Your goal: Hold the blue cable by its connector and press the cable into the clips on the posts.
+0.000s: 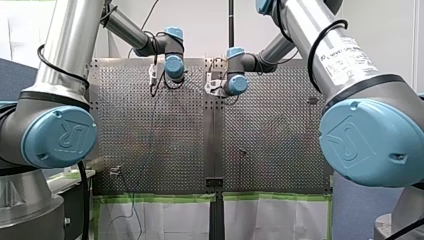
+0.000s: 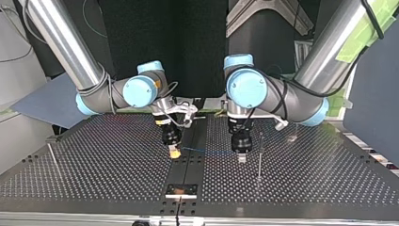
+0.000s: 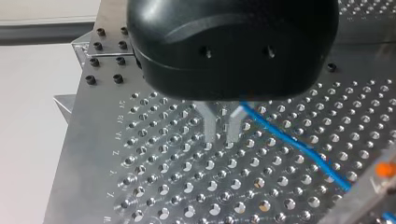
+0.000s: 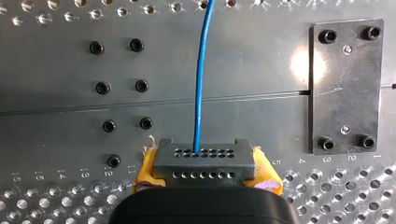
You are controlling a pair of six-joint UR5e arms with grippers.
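Roughly midway between the table's point(image 2: 94, 179) side edges, my left gripper point(image 2: 241, 159) sits nearer the post point(image 2: 259, 155) than my right gripper point(image 2: 174, 151), can't tell its grip. The blue cable point(image 2: 207, 151) runs straight between them, probably taut, from the connector point(image 4: 204, 161) the right one's clamping

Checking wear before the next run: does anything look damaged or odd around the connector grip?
Yes: the yellow pads of my right gripper look frayed, with a curled scrap beside the grey connector they clamp. The blue cable looks intact.
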